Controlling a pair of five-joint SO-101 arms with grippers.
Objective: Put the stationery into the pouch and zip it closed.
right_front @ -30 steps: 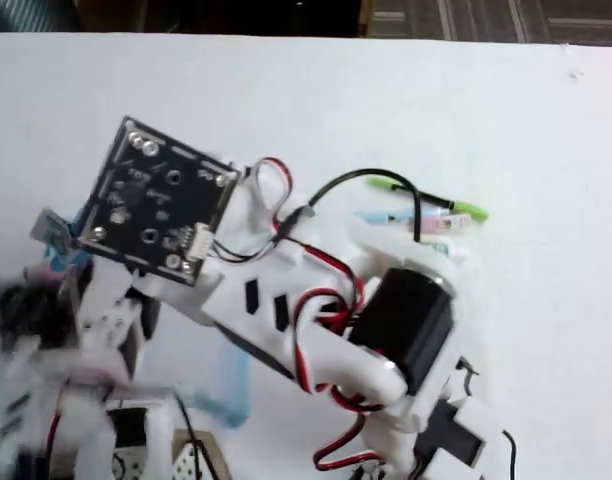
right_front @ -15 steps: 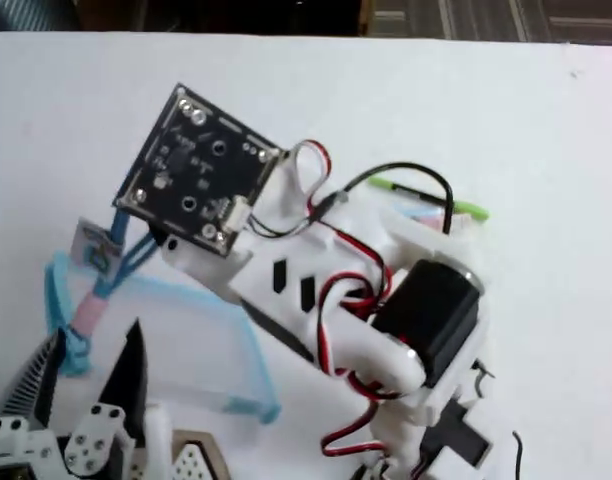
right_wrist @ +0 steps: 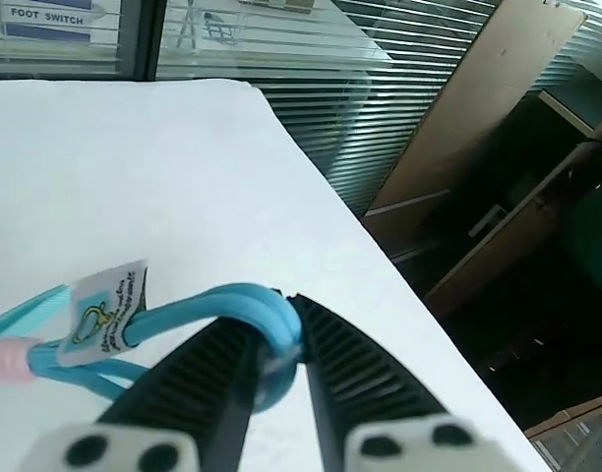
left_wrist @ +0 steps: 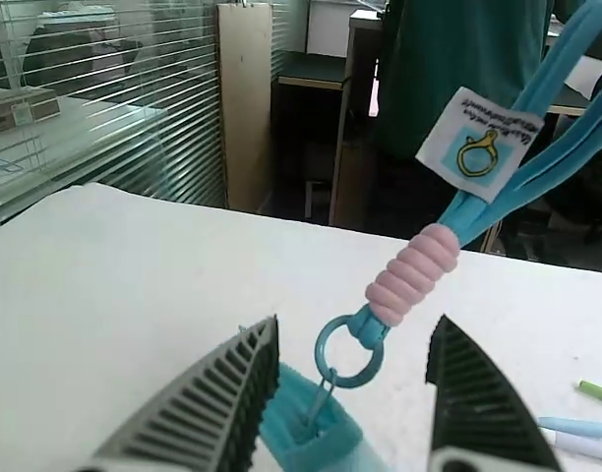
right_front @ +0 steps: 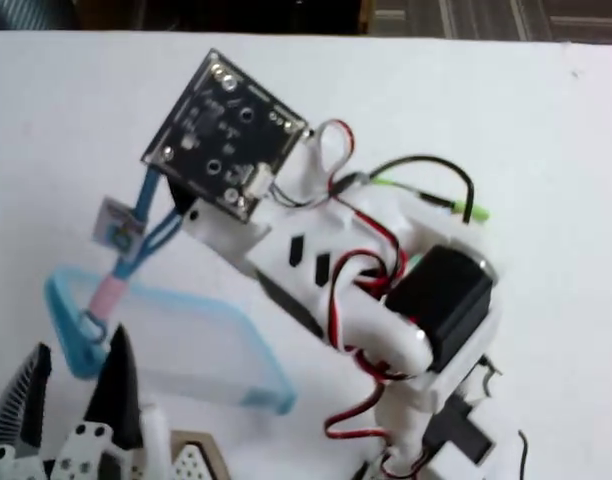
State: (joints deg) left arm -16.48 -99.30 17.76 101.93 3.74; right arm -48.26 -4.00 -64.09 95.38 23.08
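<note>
A clear pouch (right_front: 186, 345) with blue trim lies at the table's front left. Its blue strap (right_front: 144, 235) carries a pink bead (right_front: 108, 294) and a white tag (right_front: 119, 222), and runs up under the right arm's camera board (right_front: 226, 135). My right gripper (right_wrist: 281, 307) is shut on the strap's loop (right_wrist: 244, 305), holding it taut above the table. My left gripper (left_wrist: 350, 379) stands open at the pouch's near end, its fingers on either side of the blue zip ring (left_wrist: 347, 351). A green pen (right_front: 456, 206) lies behind the right arm.
More pens (left_wrist: 581, 433) lie on the white table (right_front: 506, 120) past the pouch, partly hidden under the right arm (right_front: 406, 320) in the high view. The table's far edge borders dark furniture and a person in green.
My right gripper has carried the strap up and to the right, dragging the pouch rightward. The left arm has drawn back to the front left corner, its fingers open by the pouch end.
</note>
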